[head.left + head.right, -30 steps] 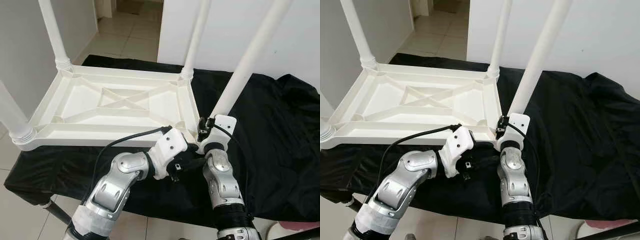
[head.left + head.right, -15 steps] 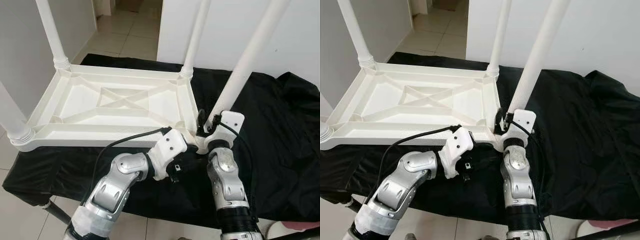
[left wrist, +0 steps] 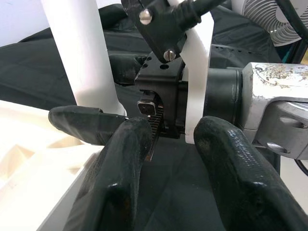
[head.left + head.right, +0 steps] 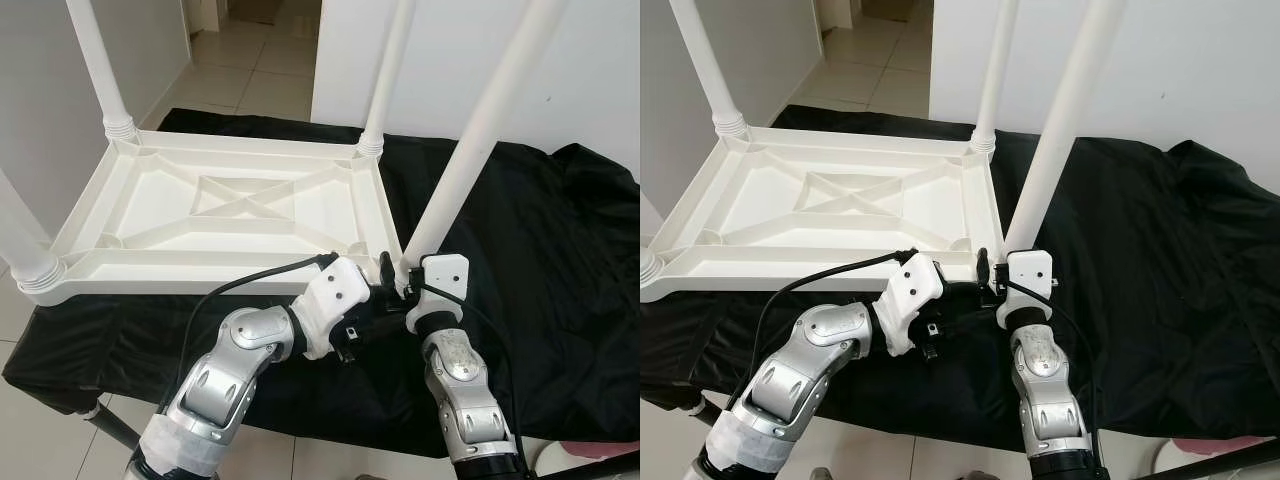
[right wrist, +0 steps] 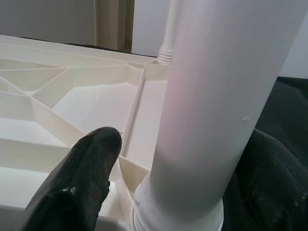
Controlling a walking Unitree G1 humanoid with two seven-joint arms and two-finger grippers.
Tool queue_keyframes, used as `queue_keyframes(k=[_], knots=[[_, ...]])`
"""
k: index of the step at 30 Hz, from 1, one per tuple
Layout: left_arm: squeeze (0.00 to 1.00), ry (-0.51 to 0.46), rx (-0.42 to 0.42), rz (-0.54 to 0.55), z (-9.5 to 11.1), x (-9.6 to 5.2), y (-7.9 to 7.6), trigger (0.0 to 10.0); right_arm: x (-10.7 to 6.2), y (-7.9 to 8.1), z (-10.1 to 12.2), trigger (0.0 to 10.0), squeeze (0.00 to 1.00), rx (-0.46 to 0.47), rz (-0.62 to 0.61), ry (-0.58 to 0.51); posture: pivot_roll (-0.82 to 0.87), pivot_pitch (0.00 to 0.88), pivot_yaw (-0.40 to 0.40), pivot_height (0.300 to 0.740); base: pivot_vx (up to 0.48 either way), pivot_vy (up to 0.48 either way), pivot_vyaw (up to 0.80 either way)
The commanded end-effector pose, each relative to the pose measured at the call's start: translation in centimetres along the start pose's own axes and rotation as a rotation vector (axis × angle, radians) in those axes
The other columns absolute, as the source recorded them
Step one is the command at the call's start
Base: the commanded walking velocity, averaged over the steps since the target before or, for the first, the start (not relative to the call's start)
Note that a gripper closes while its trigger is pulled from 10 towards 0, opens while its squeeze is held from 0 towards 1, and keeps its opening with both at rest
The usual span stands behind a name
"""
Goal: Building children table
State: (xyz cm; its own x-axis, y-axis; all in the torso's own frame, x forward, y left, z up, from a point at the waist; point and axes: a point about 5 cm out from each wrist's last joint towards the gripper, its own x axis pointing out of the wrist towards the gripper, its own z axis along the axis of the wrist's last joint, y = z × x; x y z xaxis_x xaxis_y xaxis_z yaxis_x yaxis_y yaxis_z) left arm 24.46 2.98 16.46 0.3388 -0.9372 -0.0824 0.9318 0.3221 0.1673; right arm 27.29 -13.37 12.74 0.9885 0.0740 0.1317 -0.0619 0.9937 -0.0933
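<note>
My right tool [image 4: 992, 272] sits at the foot of the near-right leg [image 4: 470, 160], its fingers straddling the leg; one finger [image 5: 79, 185] shows beside it, the other side is dark and blurred. I judge it open around the leg, just above the socket. My left tool [image 4: 372, 305] is pressed in beside the right wrist under the tabletop's near corner; its fingers [image 3: 120, 178] stand apart with nothing between them.

Tabletop [image 4: 225, 205] lies upside down on the black-draped counter [image 4: 560, 250]. Far-right leg [image 4: 388, 70] and far-left leg [image 4: 95, 60] stand upright in their corners; the near-left leg [image 4: 22, 245] is at the picture's edge.

Risks, as I judge them: the near-right leg tilts, so it may not be seated square and could bind or pop out. The two tools are crowded and could foul each other.

No readable writing or brand.
</note>
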Motion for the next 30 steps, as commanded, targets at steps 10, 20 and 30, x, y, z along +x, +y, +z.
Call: queue_keyframes(k=[10, 20, 30], knots=[[0.0, -0.003, -0.004, 0.021, 0.1, 0.1, 0.1, 10.0, -2.7, -1.1, 1.1, 10.0, 0.0, 0.067, -0.023, -0.099, -0.05, 0.0, -0.059, 0.74, 0.0, 0.0, 0.0], [0.0, 0.014, 0.022, 0.05, 0.0, -0.5, 1.2, 10.0, -4.9, -0.9, 0.2, 10.0, 0.0, 0.084, 0.032, -0.065, -0.06, 0.0, -0.038, 0.74, 0.0, 0.0, 0.0], [0.0, 0.068, 0.083, 0.204, -0.2, -2.9, 5.9, 10.0, -4.2, -0.4, -0.3, 10.0, 0.0, 0.116, 0.249, -0.035, -0.06, 0.0, -0.033, 0.74, 0.0, 0.0, 0.0]])
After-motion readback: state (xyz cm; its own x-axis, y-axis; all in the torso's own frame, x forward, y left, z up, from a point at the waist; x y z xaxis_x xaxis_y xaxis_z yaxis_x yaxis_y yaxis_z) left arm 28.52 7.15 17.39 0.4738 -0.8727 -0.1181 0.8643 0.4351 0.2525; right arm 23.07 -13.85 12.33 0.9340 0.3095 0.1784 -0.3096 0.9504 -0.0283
